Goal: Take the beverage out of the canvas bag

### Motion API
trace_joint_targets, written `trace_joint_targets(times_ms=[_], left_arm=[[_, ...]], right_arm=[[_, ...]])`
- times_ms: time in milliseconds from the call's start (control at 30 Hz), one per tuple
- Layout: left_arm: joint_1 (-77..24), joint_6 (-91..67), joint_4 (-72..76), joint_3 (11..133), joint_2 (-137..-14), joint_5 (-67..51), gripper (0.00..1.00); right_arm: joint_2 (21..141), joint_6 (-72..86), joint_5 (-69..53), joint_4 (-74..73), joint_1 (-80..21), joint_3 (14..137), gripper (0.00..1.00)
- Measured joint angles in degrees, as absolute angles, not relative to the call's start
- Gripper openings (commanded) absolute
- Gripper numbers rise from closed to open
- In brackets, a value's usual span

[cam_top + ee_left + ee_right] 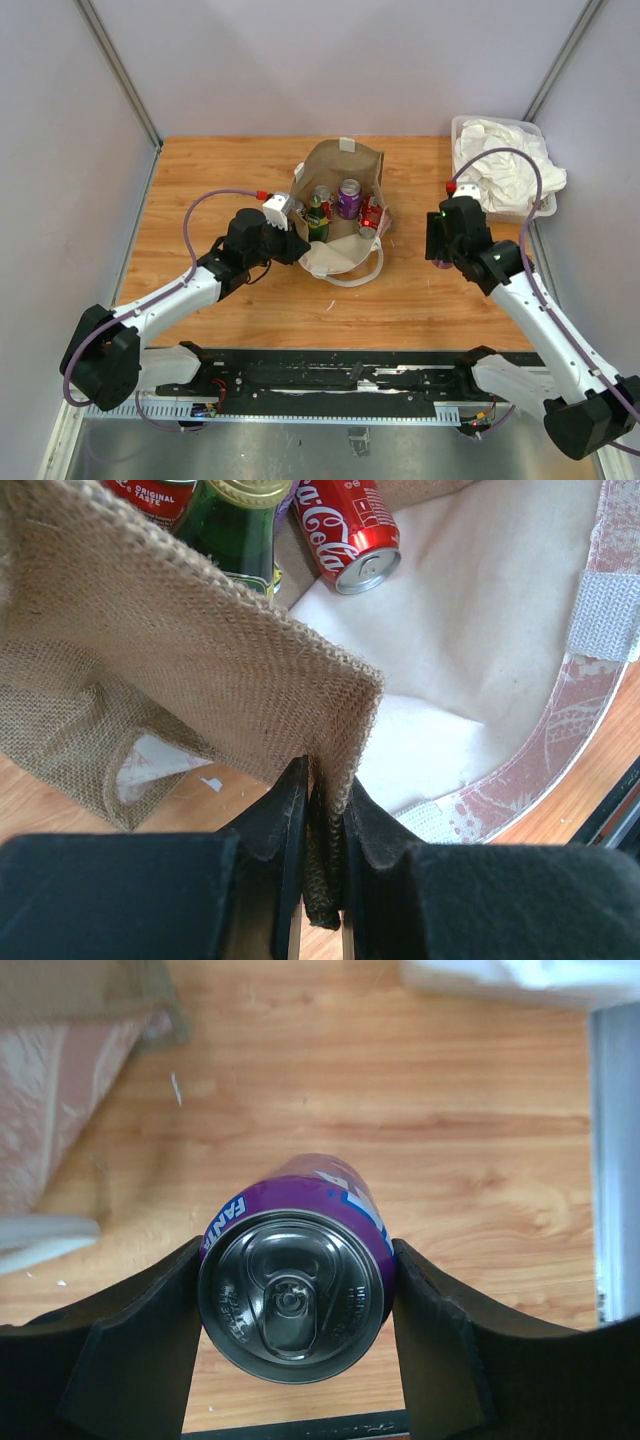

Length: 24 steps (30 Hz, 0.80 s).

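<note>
Both busy: left gripper [322, 785] pinches canvas bag [200, 660]; right gripper [296, 1265] clasps purple can [290, 1310], base hidden.

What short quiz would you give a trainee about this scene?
1. True or false: the left tool pinches the rim of the bag.
2. The right tool holds: A) a cup, B) a purple can, C) a spoon.
3. Fill in: that can is now ___ the bag.
Key: 1 true; 2 B; 3 outside.
</note>
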State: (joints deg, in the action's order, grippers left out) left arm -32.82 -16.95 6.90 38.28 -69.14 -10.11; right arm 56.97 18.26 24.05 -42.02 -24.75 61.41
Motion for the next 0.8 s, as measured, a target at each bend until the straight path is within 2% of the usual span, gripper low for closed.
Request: trace_joint_targets(times_ms=[133,300,567,800], left_arm=[[-32.8,-16.9,6.7,38.3,-69.1,-10.1,0.01],[-32.8,-16.9,6.1,38.8,-69.2,-10.0,0.01],[-32.9,-16.8,5.3,39.6,-69.6,-9.7,0.01],[-32.9,-16.8,4.8,40.0,-69.9,-9.7,0.02]], right_arm=[[56.2,18.5,20.6,-35.1,-24.3,50.9,0.01],[57.0,18.6,18.3,-25.7,-22.4,43.6,0.01],[66.7,20.1,13.4,-14.7,-18.4,42.9,0.01],[74.5,22.1,13.6,-17.5,-18.2,47.4,0.01]])
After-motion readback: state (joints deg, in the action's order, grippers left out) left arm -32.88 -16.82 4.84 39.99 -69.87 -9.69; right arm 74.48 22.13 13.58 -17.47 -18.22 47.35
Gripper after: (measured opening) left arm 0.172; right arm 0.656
